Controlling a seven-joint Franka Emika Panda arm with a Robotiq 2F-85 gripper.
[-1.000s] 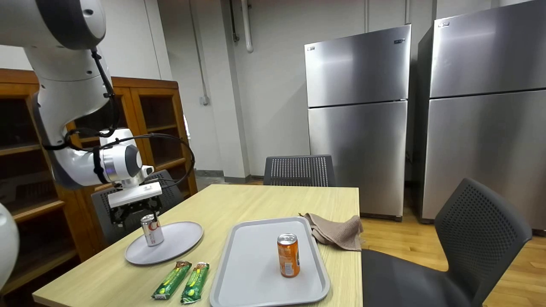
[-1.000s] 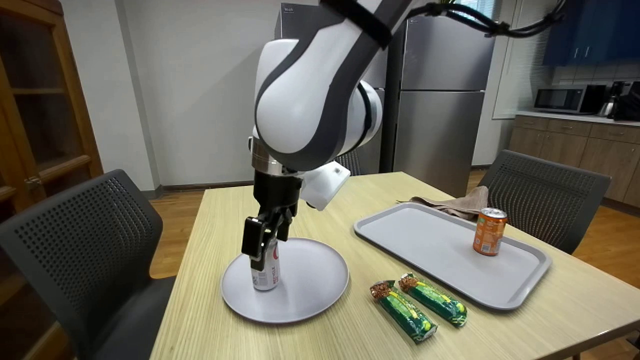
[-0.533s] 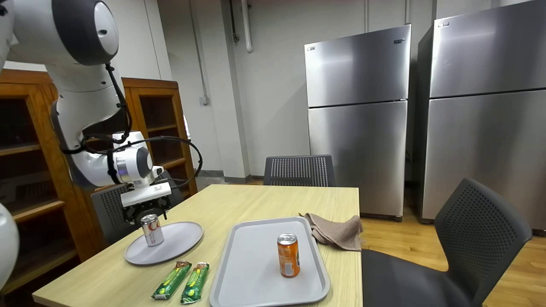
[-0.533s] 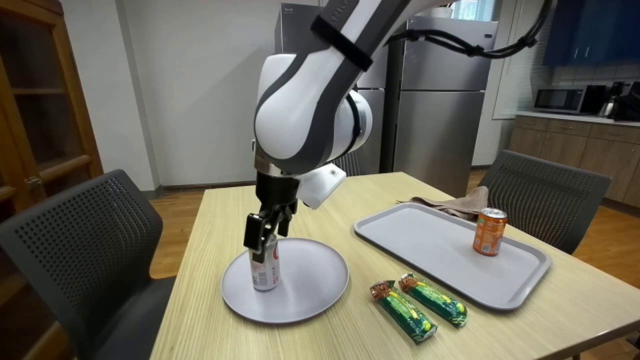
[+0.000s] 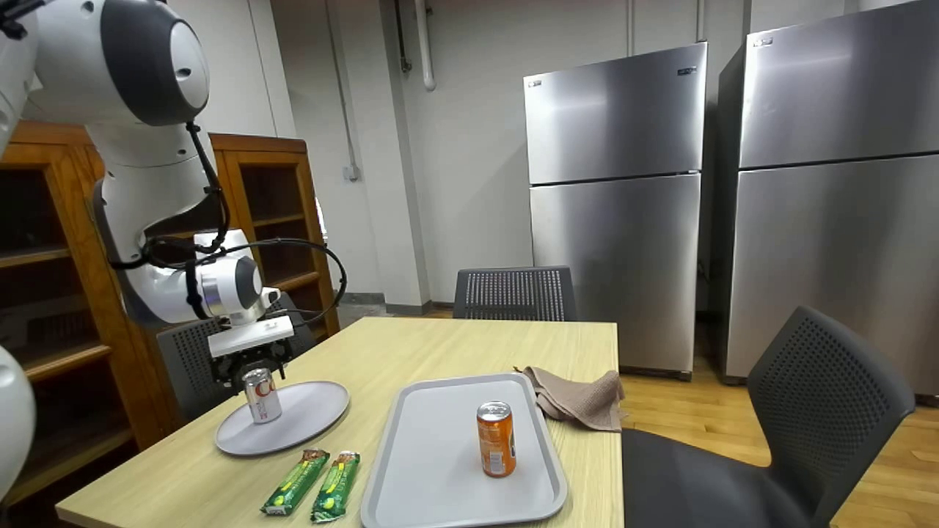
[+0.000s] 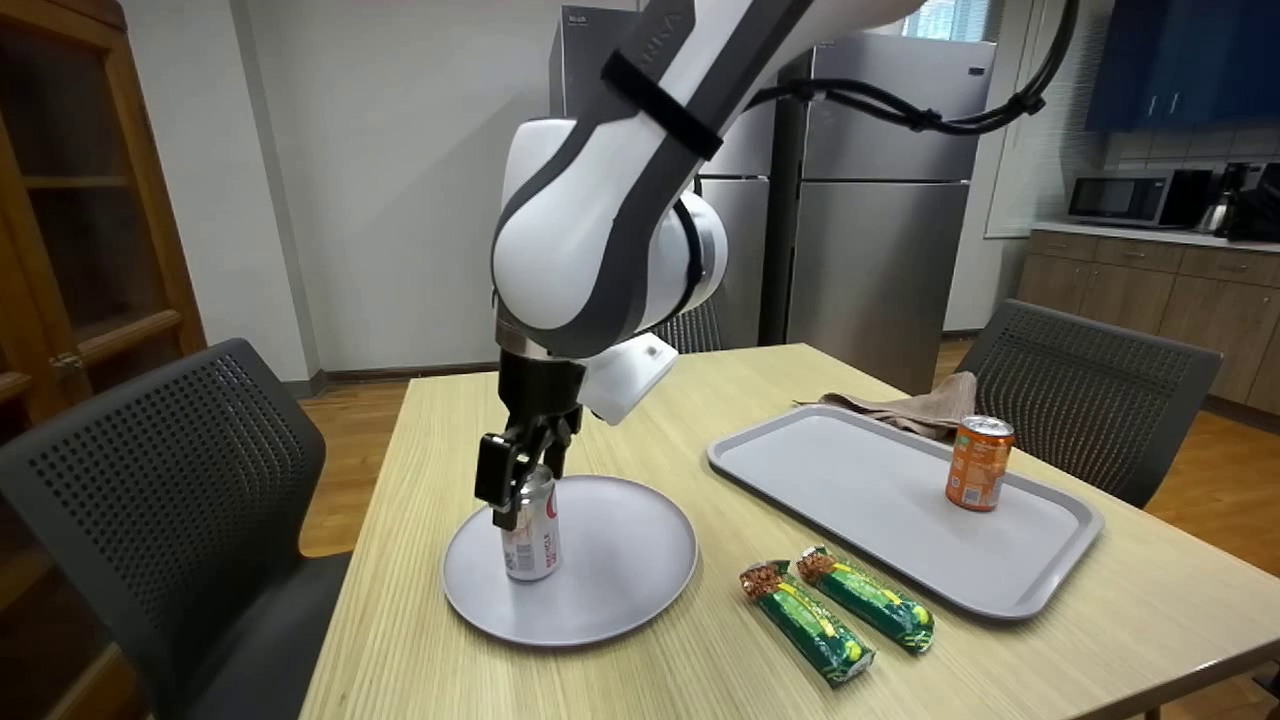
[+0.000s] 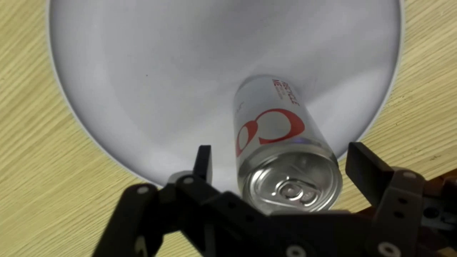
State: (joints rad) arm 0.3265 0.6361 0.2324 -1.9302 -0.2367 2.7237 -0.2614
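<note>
A silver-white soda can [image 7: 271, 117] with red lettering stands upright on a round grey plate [image 7: 150, 71]. My gripper [image 7: 280, 160] is open, its black fingers on either side of the can's top. In the wrist view a clear gap shows beside the left finger and a narrower one beside the right. In both exterior views the can [image 5: 262, 400] [image 6: 533, 545] rests on the plate [image 5: 315, 411] [image 6: 620, 570], with the gripper [image 5: 257, 375] [image 6: 527, 492] at its upper part. One finger partly hides the can in an exterior view.
A grey tray [image 5: 440, 455] holds an orange can [image 5: 496, 440]. Two green wrapped bars [image 6: 808, 622] [image 6: 868, 600] lie between plate and tray. A brown cloth [image 5: 579, 396] lies by the tray's far edge. Dark chairs [image 6: 200, 500] [image 5: 807, 411] stand around the wooden table [image 5: 411, 345].
The arm has shifted so that the can, earlier behind one finger in an exterior view, now sits between the fingers. Little moves in the last half second. The can and plate stay in place.
</note>
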